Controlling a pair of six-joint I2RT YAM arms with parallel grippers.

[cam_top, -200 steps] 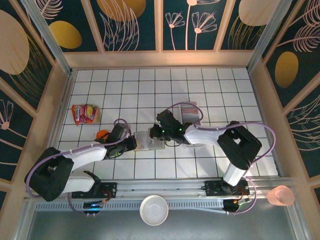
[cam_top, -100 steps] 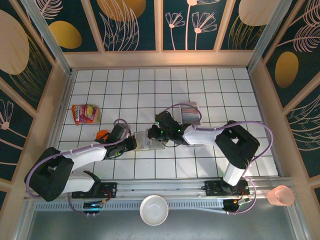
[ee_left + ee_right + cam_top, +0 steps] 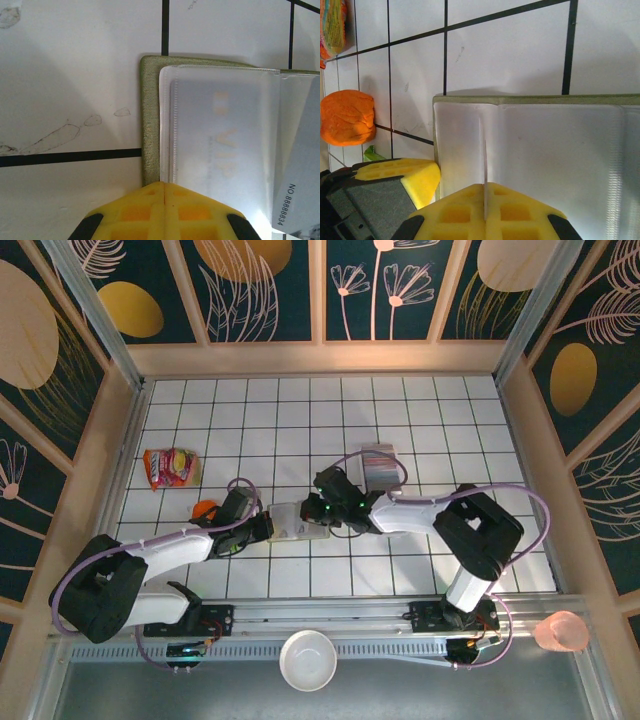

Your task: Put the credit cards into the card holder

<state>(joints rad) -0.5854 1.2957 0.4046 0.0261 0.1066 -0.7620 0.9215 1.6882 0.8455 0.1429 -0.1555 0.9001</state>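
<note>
The right gripper (image 3: 485, 187) is closed on a thin credit card (image 3: 485, 157), held edge-on over the open card holder's (image 3: 560, 145) pale inside. The left gripper (image 3: 164, 187) is closed at the holder's edge, beside its clear sleeve (image 3: 215, 82), in which a VIP card (image 3: 220, 135) is lodged.

Both arms reach inward — left gripper (image 3: 268, 525) and right gripper (image 3: 318, 515) closed, close together
</note>
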